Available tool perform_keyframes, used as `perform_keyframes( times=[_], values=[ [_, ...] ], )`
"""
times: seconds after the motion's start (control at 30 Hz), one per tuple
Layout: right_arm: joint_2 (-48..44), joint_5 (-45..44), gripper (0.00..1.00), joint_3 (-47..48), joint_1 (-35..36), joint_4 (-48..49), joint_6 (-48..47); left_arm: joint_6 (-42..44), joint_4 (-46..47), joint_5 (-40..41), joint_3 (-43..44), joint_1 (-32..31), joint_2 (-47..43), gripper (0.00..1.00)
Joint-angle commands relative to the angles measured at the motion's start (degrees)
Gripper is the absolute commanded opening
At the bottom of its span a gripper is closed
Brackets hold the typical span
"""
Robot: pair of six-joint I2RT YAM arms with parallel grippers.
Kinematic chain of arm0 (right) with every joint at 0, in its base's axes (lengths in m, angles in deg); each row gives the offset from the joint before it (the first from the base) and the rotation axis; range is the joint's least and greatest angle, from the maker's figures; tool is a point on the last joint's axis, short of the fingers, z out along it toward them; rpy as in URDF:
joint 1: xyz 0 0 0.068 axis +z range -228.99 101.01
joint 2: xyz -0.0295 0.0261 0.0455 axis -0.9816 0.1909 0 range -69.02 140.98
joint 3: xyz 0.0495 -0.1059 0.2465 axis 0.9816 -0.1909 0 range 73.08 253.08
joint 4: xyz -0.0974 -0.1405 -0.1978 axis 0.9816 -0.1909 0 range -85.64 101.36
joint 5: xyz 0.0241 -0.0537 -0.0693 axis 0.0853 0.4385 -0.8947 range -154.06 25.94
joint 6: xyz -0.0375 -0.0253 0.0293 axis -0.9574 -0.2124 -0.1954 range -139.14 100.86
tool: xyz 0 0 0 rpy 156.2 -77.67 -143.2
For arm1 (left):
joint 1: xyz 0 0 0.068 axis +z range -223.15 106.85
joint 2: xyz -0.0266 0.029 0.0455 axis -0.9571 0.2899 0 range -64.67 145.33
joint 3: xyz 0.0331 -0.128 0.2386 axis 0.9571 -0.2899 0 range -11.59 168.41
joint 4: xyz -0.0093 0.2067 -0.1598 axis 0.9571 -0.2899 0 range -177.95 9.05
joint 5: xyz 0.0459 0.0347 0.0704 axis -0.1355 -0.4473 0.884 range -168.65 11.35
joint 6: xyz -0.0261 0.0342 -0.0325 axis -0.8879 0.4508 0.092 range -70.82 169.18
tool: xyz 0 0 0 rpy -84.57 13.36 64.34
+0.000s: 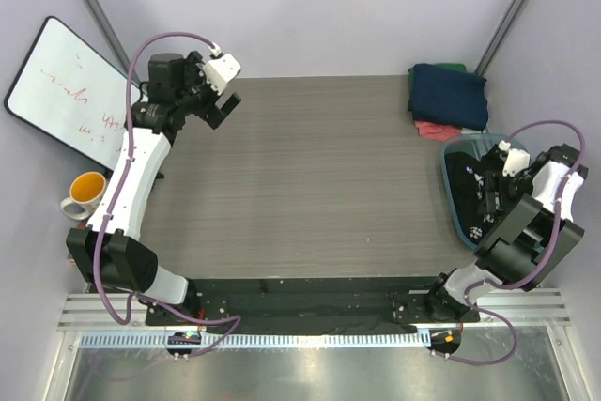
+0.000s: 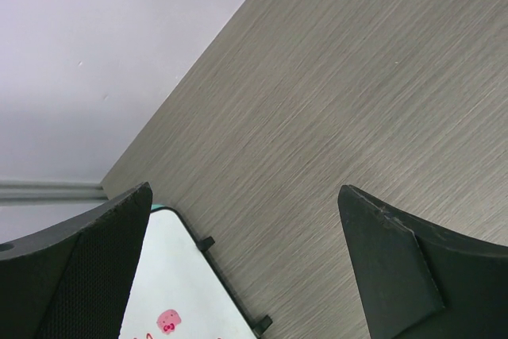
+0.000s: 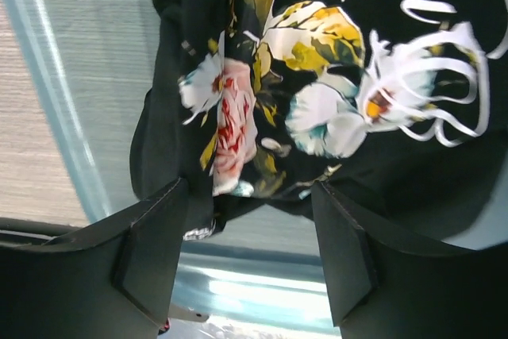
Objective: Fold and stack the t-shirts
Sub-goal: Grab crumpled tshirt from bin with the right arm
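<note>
The two black fingers of the right gripper [image 3: 248, 188] are seen closest in the right wrist view, standing partly apart on either side of a bunched fold of the black cotton t-shirt with rose print and white lettering [image 3: 317, 77]. Cloth fills the gap between the fingers, but whether it is actually pinched cannot be told. The shirt is crumpled inside the translucent blue plastic tub [image 3: 71, 156], whose rim is seen just beyond the left finger. In the overhead view the tub is set at the right edge of the grey wood-grain table [image 1: 300, 176], with the right arm bent over it.

At the left side, just off the table edge, a white ceramic mug with an orange inside [image 1: 86, 192] is seen, and beyond it a white rounded whiteboard with red scribbles [image 1: 66, 82] is leaned at an angle.

The left gripper [image 1: 223, 105] is held above the far left corner of the table, its jaws spread wide with nothing between them.

In the far right corner, folded t-shirts are stacked: a navy one [image 1: 449, 91] lies on top of a coral-red one [image 1: 434, 129], and a strip of a green one [image 1: 451, 68] shows at the back.
</note>
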Motion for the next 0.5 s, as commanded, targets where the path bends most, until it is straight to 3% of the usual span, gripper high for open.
perform_keyframes(
  times=[0.0, 0.17, 0.23, 0.27, 0.37, 0.47],
  values=[
    [1.3, 1.1, 0.67, -1.2, -0.2, 5.0, 2.1, 1.4, -0.5, 2.1, 1.9, -1.2, -0.3, 1.00],
    [3.7, -0.5, 0.65, -1.6, -0.3, 8.3, 2.7, 1.3, -0.6, 3.0, 1.5, -1.7, -0.7, 1.00],
    [4.5, -0.4, 0.54, -1.2, -0.2, 8.8, 3.3, 1.2, -0.6, 3.4, 1.3, -2.0, -0.7, 1.00],
    [5.3, -0.2, 0.36, -0.6, -0.2, 8.9, 3.5, 1.2, -0.5, 3.6, 1.1, -2.2, -0.9, 1.00],
    [6.4, -0.1, 0.11, 0.6, -0.2, 8.6, 3.9, 1.1, -0.5, 3.7, 0.8, -2.4, -1.0, 1.00],
    [5.3, 0.0, 0.04, 1.4, -0.2, 8.1, 3.7, 1.0, -0.4, 4.0, 0.4, -2.5, -1.1, 1.00]
  ],
)
